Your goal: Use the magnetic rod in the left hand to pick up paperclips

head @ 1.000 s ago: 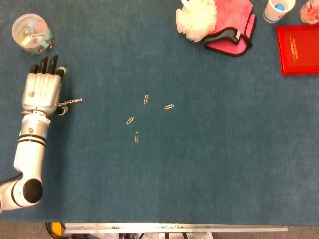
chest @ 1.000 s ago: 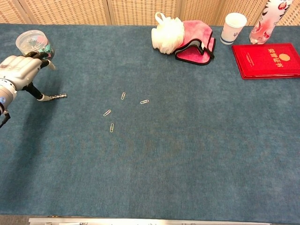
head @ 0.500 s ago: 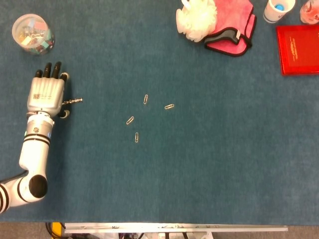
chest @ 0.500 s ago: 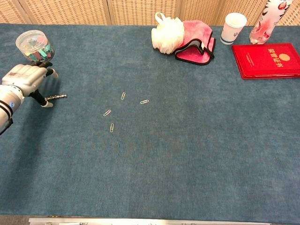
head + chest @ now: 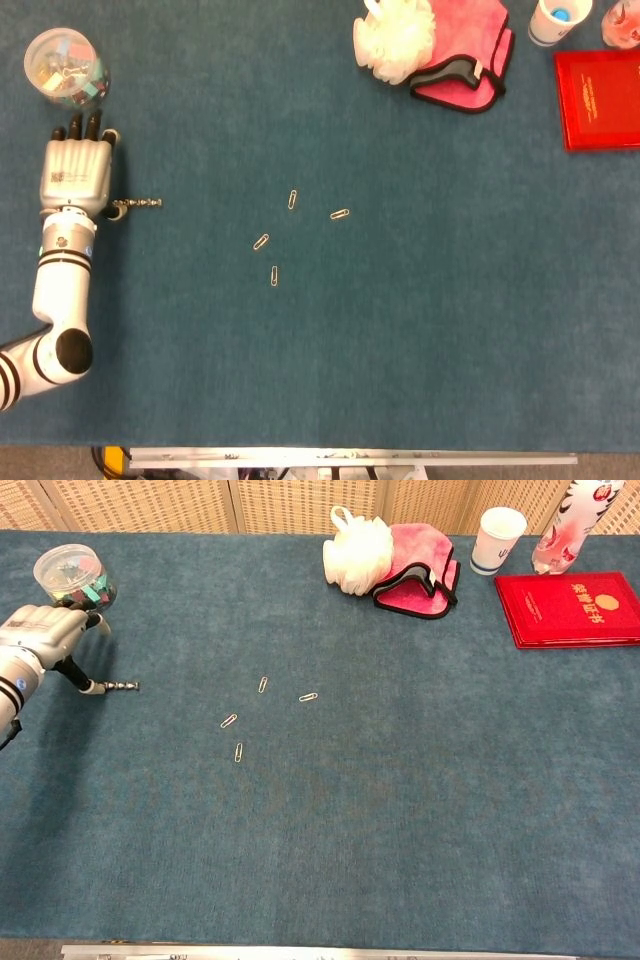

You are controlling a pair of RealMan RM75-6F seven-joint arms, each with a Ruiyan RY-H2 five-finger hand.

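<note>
Magnetic rod (image 5: 137, 204) is seen lying on the blue mat (image 5: 420, 340), pointing away from the thumb side of the left hand (image 5: 75, 172). In the chest view its near end (image 5: 117, 687) is met by the thumb's pale tip; whether it is pinched or only touched cannot be told. The remaining fingers (image 5: 84, 128) are seen extended, side by side, aimed at the far edge.

Four paperclips (image 5: 273, 275) (image 5: 261, 241) (image 5: 292, 199) (image 5: 340, 213) are scattered on the mat well beyond the rod's free tip, none touched.

Just past the fingertips, a clear jar (image 5: 66, 66) of coloured clips is standing upright.

Far from the fingers, along the far edge: a white mesh sponge (image 5: 394, 38) is resting against a pink cloth (image 5: 468, 45); a paper cup (image 5: 497, 539), a patterned bottle (image 5: 570, 520) and a red booklet (image 5: 598, 98) are placed further along.

Right hand is not shown in either view.
</note>
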